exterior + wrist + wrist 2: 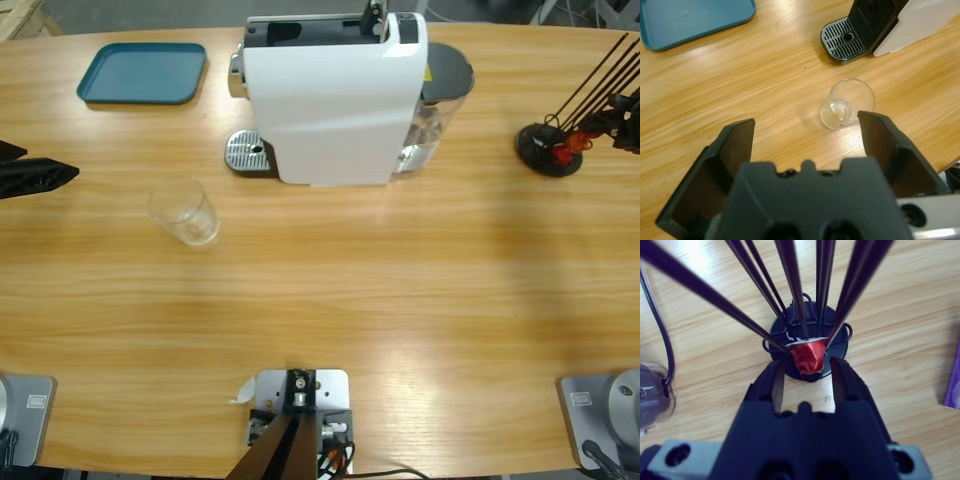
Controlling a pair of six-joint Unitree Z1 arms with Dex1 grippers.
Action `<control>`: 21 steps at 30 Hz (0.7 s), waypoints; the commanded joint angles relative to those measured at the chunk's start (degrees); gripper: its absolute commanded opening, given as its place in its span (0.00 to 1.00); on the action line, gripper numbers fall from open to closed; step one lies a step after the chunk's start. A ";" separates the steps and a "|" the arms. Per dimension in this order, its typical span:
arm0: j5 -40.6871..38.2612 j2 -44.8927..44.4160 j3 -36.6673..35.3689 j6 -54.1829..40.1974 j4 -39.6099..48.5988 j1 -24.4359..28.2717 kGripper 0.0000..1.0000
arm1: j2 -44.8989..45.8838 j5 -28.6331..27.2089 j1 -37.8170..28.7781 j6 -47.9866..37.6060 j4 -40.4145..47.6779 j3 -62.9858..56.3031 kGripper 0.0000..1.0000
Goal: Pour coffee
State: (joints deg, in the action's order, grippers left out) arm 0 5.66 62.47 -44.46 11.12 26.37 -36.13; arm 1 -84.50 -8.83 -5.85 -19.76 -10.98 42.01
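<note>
While the left gripper (pixel 807 132) gapes near the coffee machine (pixel 330 95) | empty glass (pixel 847 103): light, slick, fragile, grasp mid-wall | right gripper (pixel 807 377) flanks red capsule (pixel 808 356), unclenched.

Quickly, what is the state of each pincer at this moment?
Left pincer: open, empty, near the glass.
Right pincer: open around the red capsule in the rack, not closed on it.

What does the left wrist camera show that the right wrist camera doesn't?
Only the left wrist view shows the empty glass, the teal tray, the machine's drip grate and the open left gripper. Only the right wrist view shows a red capsule in a black wire holder, the right gripper open around it. Both show the wooden table.
</note>
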 commanded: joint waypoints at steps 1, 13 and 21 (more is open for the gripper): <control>0.76 0.98 2.09 0.22 -0.70 -0.44 0.89 | -2.60 0.79 0.67 0.69 0.33 -0.05 0.33; 0.76 1.33 2.09 0.20 -0.79 -0.44 0.89 | -2.95 0.14 0.67 0.69 0.27 -0.09 0.25; 0.76 1.26 2.09 0.15 -0.79 -0.44 0.89 | -2.95 0.13 0.67 1.18 0.34 -0.09 0.10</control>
State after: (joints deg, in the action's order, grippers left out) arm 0 5.66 62.48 -44.45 11.12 26.35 -36.13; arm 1 -85.26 -8.54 -5.85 -19.55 -10.98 42.18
